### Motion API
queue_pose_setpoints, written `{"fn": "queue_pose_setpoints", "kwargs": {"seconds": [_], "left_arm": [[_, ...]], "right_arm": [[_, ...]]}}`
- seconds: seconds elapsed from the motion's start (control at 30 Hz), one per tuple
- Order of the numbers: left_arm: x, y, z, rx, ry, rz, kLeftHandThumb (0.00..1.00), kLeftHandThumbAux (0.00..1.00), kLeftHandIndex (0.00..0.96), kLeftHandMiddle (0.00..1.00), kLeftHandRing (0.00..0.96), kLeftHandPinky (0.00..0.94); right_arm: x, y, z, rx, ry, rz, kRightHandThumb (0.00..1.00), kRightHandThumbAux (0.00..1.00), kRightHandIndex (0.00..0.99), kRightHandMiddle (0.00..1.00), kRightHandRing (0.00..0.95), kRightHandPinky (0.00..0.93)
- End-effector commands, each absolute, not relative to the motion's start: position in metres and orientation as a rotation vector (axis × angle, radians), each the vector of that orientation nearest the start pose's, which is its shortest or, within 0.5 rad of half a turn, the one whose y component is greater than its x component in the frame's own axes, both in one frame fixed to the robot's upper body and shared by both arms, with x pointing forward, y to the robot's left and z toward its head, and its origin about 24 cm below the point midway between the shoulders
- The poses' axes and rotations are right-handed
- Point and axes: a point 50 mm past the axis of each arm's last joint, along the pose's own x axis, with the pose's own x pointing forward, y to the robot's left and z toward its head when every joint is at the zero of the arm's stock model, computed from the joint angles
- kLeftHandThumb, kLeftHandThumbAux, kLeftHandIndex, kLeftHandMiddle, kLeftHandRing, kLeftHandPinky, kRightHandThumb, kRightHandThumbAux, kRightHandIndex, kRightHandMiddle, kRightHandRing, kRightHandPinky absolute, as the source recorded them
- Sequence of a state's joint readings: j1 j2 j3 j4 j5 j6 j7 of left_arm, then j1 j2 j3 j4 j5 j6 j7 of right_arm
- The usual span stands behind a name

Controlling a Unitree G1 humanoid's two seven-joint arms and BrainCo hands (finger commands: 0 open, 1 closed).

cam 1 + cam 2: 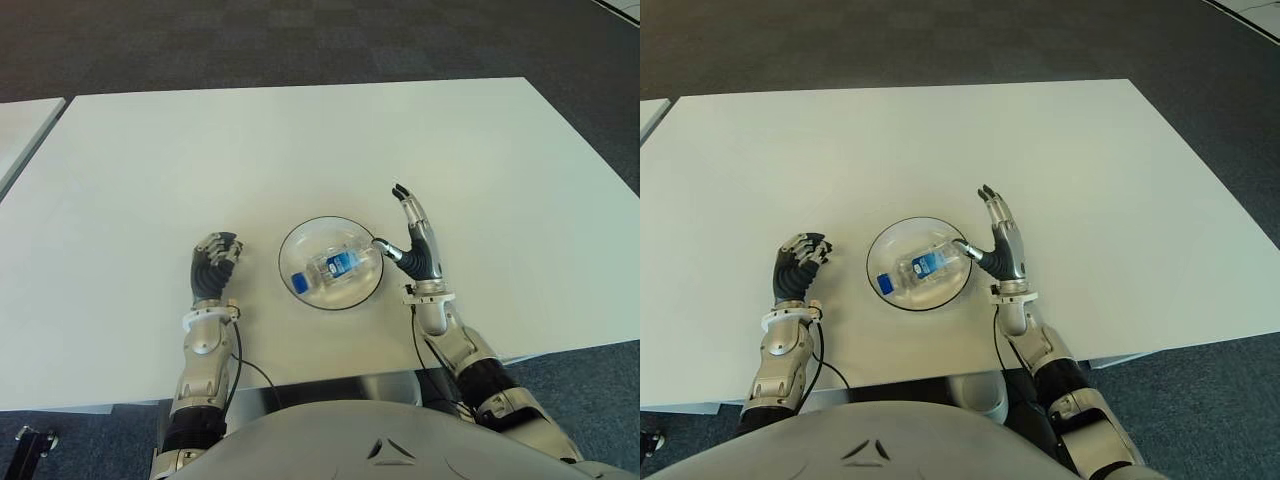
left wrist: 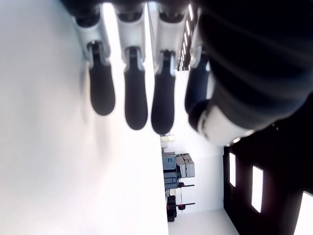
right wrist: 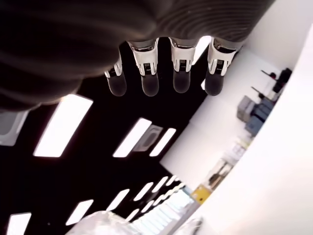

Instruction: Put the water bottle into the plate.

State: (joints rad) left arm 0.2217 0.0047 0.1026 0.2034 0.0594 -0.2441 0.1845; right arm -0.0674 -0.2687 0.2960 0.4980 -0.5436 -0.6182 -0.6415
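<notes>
On the white table (image 1: 300, 130), the water bottle (image 1: 333, 266) lies inside the plate (image 1: 300, 240), right hand (image 1: 418, 240) spread empty beside it.

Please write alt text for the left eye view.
A water bottle lies on its side in a plate on a white table. The open right hand is beside the plate's right rim; the curled left hand is left of it.
</notes>
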Motion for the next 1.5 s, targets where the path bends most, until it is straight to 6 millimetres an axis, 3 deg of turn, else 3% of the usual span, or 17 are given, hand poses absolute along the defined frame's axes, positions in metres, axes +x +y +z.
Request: {"fn": "queue_pose_setpoints", "kwargs": {"seconds": [0.03, 0.27, 0.47, 0.63, 0.73, 0.9, 1.13, 1.23, 1.4, 1.43, 1.5], "left_arm": [[0.181, 0.195, -0.039, 0.092, 0.24, 0.321, 0.703, 0.717, 0.428, 0.504, 0.488, 0.483], [0.181, 0.194, -0.039, 0.091, 0.239, 0.323, 0.703, 0.716, 0.428, 0.504, 0.489, 0.493], [0.18, 0.194, -0.04, 0.102, 0.244, 0.323, 0.702, 0.716, 0.429, 0.504, 0.494, 0.49], [0.179, 0.194, -0.041, 0.096, 0.248, 0.326, 0.702, 0.717, 0.428, 0.504, 0.486, 0.485], [0.179, 0.194, -0.04, 0.093, 0.245, 0.327, 0.702, 0.717, 0.428, 0.499, 0.484, 0.487], [0.178, 0.193, -0.038, 0.088, 0.242, 0.326, 0.703, 0.717, 0.427, 0.494, 0.481, 0.485], [0.179, 0.193, -0.038, 0.081, 0.244, 0.323, 0.703, 0.716, 0.428, 0.495, 0.479, 0.481], [0.179, 0.194, -0.038, 0.086, 0.242, 0.321, 0.703, 0.716, 0.428, 0.504, 0.487, 0.487], [0.18, 0.194, -0.038, 0.086, 0.237, 0.321, 0.703, 0.715, 0.429, 0.511, 0.491, 0.489], [0.179, 0.194, -0.038, 0.086, 0.237, 0.322, 0.703, 0.715, 0.429, 0.51, 0.49, 0.488], [0.179, 0.194, -0.038, 0.087, 0.236, 0.323, 0.703, 0.715, 0.429, 0.509, 0.488, 0.487]], "right_arm": [[0.231, -0.152, -0.011, -0.631, -0.294, -0.029, 0.333, 0.224, 0.0, 0.0, 0.0, 0.0], [0.224, -0.168, -0.031, -0.643, -0.196, -0.062, 0.291, 0.298, 0.0, 0.0, 0.0, 0.0], [0.222, -0.171, -0.033, -0.621, -0.171, -0.086, 0.277, 0.379, 0.0, 0.0, 0.0, 0.0], [0.218, -0.174, -0.032, -0.538, -0.145, -0.116, 0.261, 0.544, 0.0, 0.0, 0.0, 0.007], [0.216, -0.174, -0.031, -0.485, -0.139, -0.153, 0.239, 0.686, 0.0, 0.0, 0.0, 0.046], [0.212, -0.175, -0.032, -0.432, -0.13, -0.185, 0.218, 0.834, 0.009, 0.004, 0.011, 0.094], [0.207, -0.179, -0.036, -0.349, -0.073, -0.192, 0.211, 0.978, 0.119, 0.147, 0.128, 0.188], [0.206, -0.182, -0.039, -0.296, -0.035, -0.189, 0.3, 0.992, 0.204, 0.238, 0.201, 0.247], [0.206, -0.185, -0.041, -0.245, 0.014, -0.193, 0.353, 0.997, 0.304, 0.322, 0.283, 0.327], [0.206, -0.185, -0.04, -0.237, 0.015, -0.193, 0.477, 0.905, 0.344, 0.347, 0.32, 0.366], [0.206, -0.184, -0.039, -0.219, 0.012, -0.196, 0.586, 0.824, 0.381, 0.384, 0.379, 0.428]]}}
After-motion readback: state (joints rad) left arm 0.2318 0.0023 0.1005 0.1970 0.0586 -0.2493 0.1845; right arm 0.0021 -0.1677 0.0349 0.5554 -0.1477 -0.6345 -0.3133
